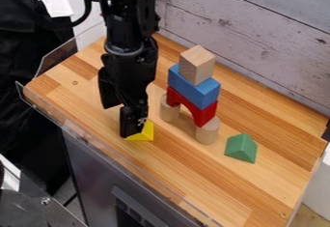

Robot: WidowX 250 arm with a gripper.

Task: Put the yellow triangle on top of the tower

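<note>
The black gripper (pixel 132 127) hangs down left of the tower, its tip low at the wooden surface and overlapping the left part of the yellow triangle (pixel 147 132). The triangle lies on the table, partly hidden by the gripper; whether it is held cannot be told. The tower stands at the centre: two round natural-wood cylinders (pixel 207 131) at the bottom, a red arch (pixel 191 108) across them, a blue block (pixel 194 87) above, and a natural-wood cube (pixel 197 64) on top.
A green triangular block (pixel 241 148) lies right of the tower. The wooden tabletop (pixel 193 182) has a clear plastic edge guard (pixel 97 141) along its left and front sides. A whitewashed plank wall (pixel 258 33) rises behind it.
</note>
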